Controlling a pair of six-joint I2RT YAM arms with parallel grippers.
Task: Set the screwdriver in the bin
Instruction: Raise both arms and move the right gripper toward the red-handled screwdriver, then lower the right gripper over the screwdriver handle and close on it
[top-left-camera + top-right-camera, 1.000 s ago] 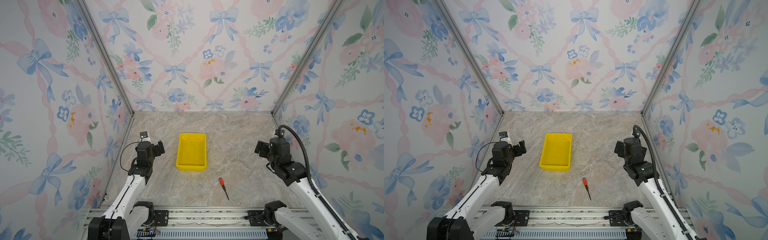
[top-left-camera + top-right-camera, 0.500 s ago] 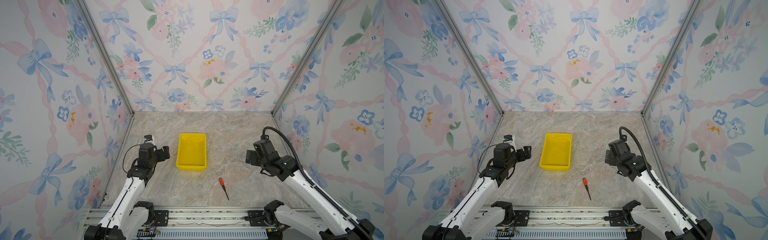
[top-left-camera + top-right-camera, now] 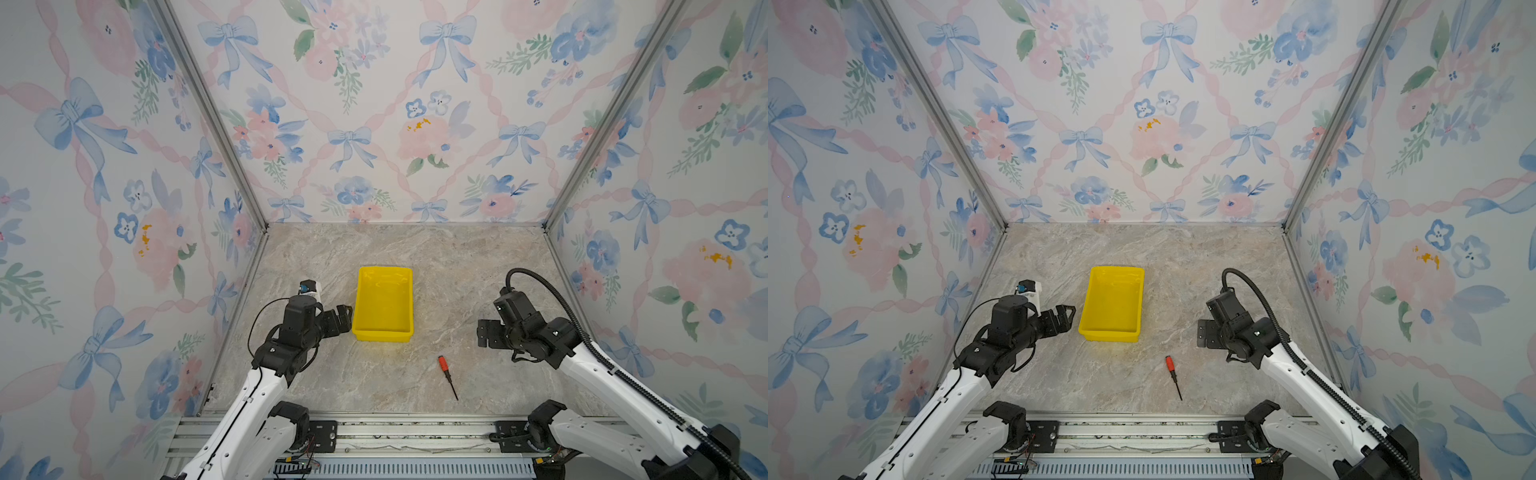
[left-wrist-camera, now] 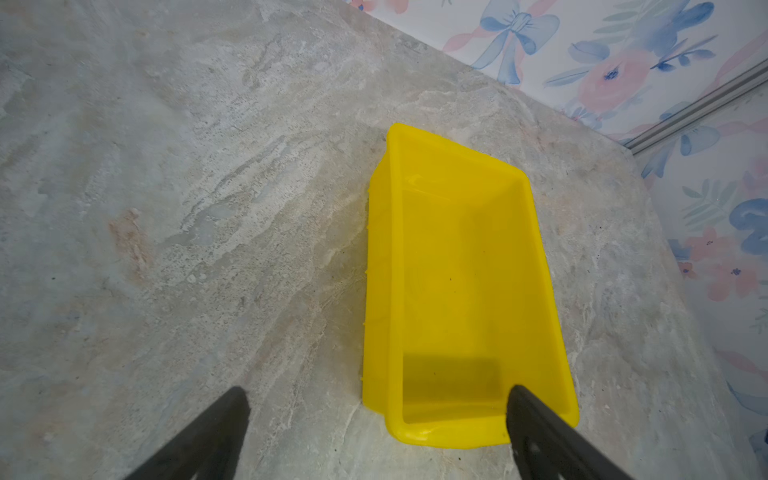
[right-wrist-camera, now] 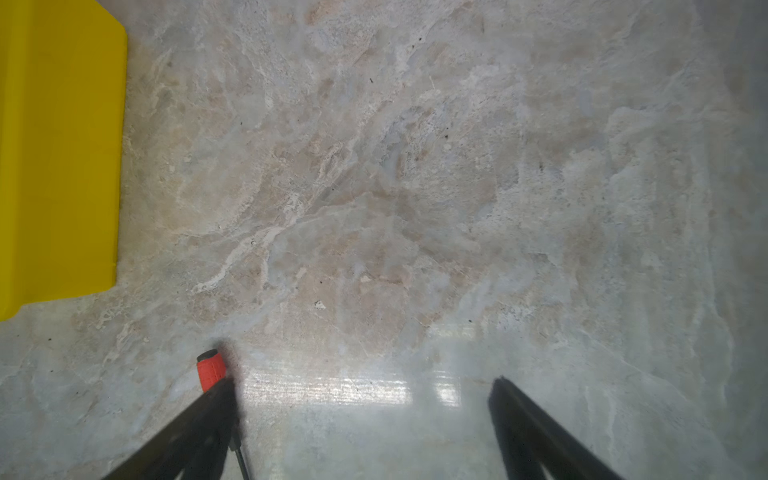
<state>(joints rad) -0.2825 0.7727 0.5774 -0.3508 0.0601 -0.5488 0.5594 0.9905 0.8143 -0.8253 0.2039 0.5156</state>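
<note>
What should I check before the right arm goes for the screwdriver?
1. Right gripper open: ok, jaws wide apart.
2. Screwdriver free: ok, lying flat on the table, outside the bin.
3. Screwdriver centred between the right jaws: not ok; in the right wrist view it shows at one finger, not in the gap.
4. Bin ready: ok, upright and empty.
5. Left gripper clear of the bin: cannot tell; it is open, close beside the bin's left wall, contact unclear.
6. Table between screwdriver and bin bare: ok.
</note>
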